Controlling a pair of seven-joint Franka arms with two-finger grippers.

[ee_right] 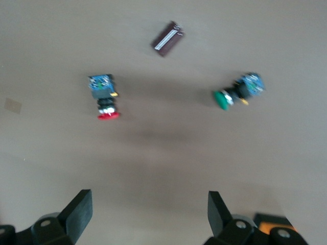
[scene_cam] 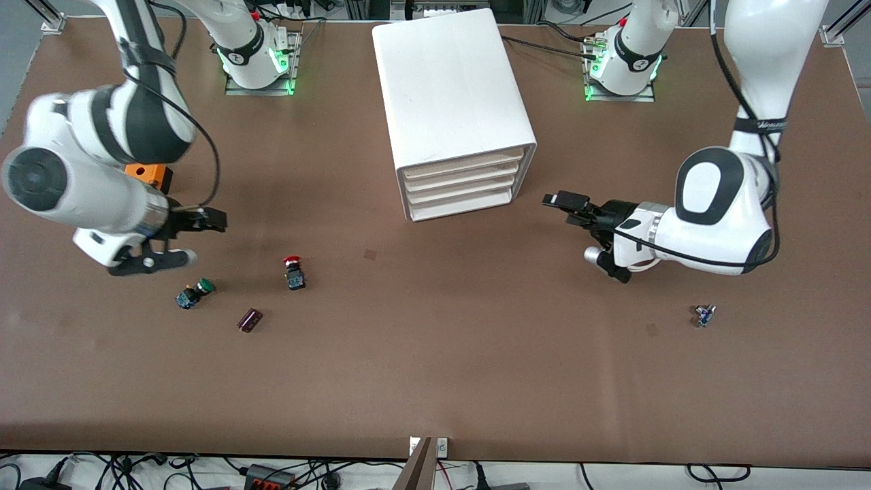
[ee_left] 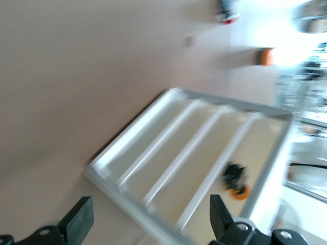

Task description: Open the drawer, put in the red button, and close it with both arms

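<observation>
Four alike drawers (scene_cam: 457, 189) all pushed in on the white cabinet (scene_cam: 450, 102), fronts turned toward the front camera, so opening not yet begun by the look of it. Left gripper (scene_cam: 586, 233) hanging just off the drawer fronts toward the left arm's end of the table, fingers spread wide and empty, likely lined up for a pull. Right gripper (scene_cam: 178, 239) over bare table near the red button (scene_cam: 294, 271), fingers likewise wide, nothing held, probably staged for the pick. Red button lying on the table, nearer the front camera than the cabinet, between a green-capped button (scene_cam: 194, 293) and the cabinet, with a dark purple cylinder (scene_cam: 250, 320) close by. Brown matte tabletop (scene_cam: 435, 381); orange block (scene_cam: 149, 176) partly hidden under the right arm; small blue part (scene_cam: 703, 316) toward the left arm's end; cables along both table edges.
</observation>
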